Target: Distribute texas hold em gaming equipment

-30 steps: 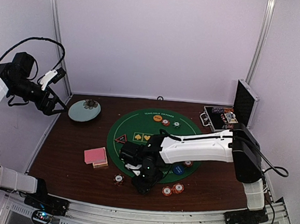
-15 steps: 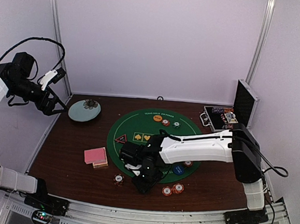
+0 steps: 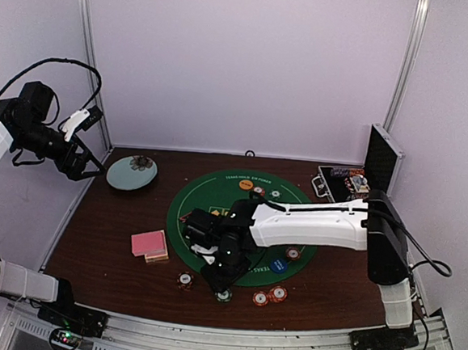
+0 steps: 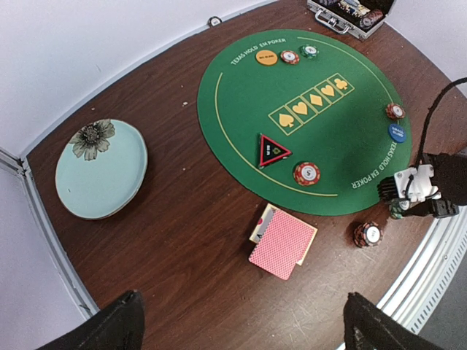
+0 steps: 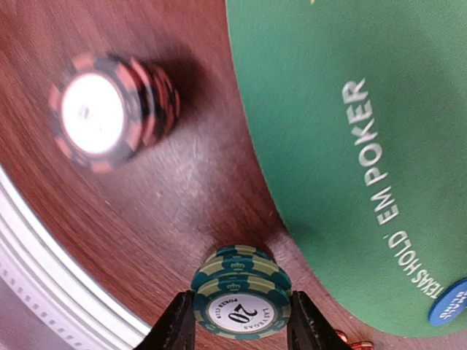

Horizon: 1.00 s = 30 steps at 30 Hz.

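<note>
Landmark: I'm placing everything against the round green mat (image 4: 241, 95) on the brown table (image 4: 182, 219).
Right gripper: my right gripper (image 5: 239, 324) is narrowed onto a green chip stack (image 5: 241, 295), with a finger (image 5: 175, 328) pressed to each side.
Green chip stack: just off the mat's near edge, over bare wood. I cannot tell whether it rests on the wood.
Left gripper: my left gripper (image 4: 244, 324) hangs high beyond the mat's left side, fingers spread wide with nothing between them.
Red-and-black chip stack (image 4: 368, 234): on the wood just outside the mat's near-left edge.
Pink-backed cards (image 4: 281, 244): a deck on the wood left of the mat, near its edge.
Triangle marker (image 4: 271, 149): on the mat's left part, with a lone red chip (image 4: 306, 173) just beside it.
Far edge of mat: orange disc (image 4: 267, 58), far red chip (image 4: 290, 56) and single green chip (image 4: 309, 51) in a row.
Near-right part of mat: blue disc (image 4: 397, 132), with a right red chip (image 4: 395, 111) just beside it.
Plate (image 4: 102, 168): well off the mat's far-left side.
Case (image 3: 347, 184): open, beyond the mat's far-right side.
</note>
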Motion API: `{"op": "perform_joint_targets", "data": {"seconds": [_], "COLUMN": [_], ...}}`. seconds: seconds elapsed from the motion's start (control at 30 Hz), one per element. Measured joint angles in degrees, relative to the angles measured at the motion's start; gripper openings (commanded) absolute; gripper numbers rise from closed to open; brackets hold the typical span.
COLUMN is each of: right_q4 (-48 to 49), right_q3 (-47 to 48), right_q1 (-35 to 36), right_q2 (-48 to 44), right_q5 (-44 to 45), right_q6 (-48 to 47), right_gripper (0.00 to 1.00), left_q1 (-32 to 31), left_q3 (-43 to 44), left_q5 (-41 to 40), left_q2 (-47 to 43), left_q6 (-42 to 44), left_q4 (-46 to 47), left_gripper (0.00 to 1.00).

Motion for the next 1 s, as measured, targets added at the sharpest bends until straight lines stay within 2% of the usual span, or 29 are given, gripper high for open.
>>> {"op": "perform_joint_targets", "data": {"seconds": [0.3,0.53,0.77,0.9,1.0], "right_q4": [-0.46,-0.31,-0.81,-0.48,0.17], "right_q3": [10.51,21.73,27.12,28.74,29.51], "right_q1": [-4.26,-8.26,-10.32,-10.93,-11.17], "right_q2": [1.62,11.52,19.06,20.06,20.24], "right_q5": [0.31,2.03,2.97,3.04,2.99], "right_q6": [-0.48,-2.08,-2.99,-2.89,-2.75], "right_gripper": [0.18,0.18,0.2,0.24,0.31], "left_q1": [0.0,0.0,0.0,0.0,0.0], "left_q3": [0.0,0.0,0.0,0.0,0.0], "left_q5": [-0.15,-0.24,-0.39,-0.39,-0.39], "left_q2": [0.0,0.0,0.0,0.07,0.13], "left_q6": [0.0,0.02,0.02,0.02,0.02], "left_q4": [0.0,0.0,0.0,0.0,0.0], "left_gripper": [0.97,0.98,0.97,0.97,0.98]}}
